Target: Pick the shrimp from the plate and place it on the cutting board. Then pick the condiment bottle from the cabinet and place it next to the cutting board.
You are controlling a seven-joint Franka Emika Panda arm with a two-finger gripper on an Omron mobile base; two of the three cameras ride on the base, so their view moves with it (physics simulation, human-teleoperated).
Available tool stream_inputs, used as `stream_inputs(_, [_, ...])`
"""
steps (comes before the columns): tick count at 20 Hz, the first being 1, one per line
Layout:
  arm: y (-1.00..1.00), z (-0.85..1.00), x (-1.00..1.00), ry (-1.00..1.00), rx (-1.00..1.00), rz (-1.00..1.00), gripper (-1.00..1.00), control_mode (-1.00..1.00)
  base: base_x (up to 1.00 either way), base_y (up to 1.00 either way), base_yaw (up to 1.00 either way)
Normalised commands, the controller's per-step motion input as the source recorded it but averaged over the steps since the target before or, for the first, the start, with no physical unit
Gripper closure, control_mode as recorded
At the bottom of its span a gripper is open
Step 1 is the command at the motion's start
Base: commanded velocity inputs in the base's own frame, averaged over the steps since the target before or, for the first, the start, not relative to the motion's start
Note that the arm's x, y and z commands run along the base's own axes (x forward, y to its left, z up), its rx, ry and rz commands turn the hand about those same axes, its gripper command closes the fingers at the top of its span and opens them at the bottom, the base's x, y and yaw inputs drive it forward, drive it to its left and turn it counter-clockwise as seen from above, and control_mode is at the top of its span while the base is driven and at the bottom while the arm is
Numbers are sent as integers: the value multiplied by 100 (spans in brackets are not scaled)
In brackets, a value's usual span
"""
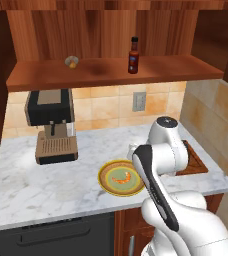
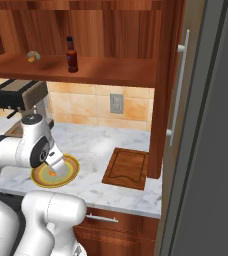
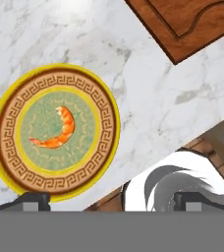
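The orange shrimp [image 3: 57, 130] lies curled on the pale green centre of the plate [image 3: 10, 129], which rests on the marble counter near its front edge. My gripper [image 3: 115, 201] hangs open above the plate with nothing between its fingertips [image 3: 33, 201]; the shrimp is left of the gap. From the right base view the hand [image 2: 56, 162] hovers over the plate [image 2: 72, 165] and shrimp [image 2: 51, 173]. The cutting board [image 2: 127, 167] lies bare to the plate's right. The condiment bottle [image 1: 133, 56] stands upright on the shelf of the cabinet [image 1: 111, 74].
A black and brown coffee machine [image 1: 51, 125] stands at the back left of the counter. A small round yellowish object [image 1: 72, 61] sits on the shelf left of the bottle. A tiled side wall and a tall cabinet door [image 2: 178, 100] close off the right.
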Motion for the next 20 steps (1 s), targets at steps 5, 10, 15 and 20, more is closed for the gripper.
stream_inputs(5, [8, -19, 18, 0, 2, 0, -100, -100, 0, 0, 0])
stream_inputs(10, [9, -21, 19, 1, 1, 0, -100, -100, 0, 0, 0])
stream_inputs(15, [7, -22, 20, 0, 0, 0, -100, -100, 0, 0, 0])
stream_inputs(20, [1, -17, 20, 1, 0, 0, -100, -100, 0, 0, 0])
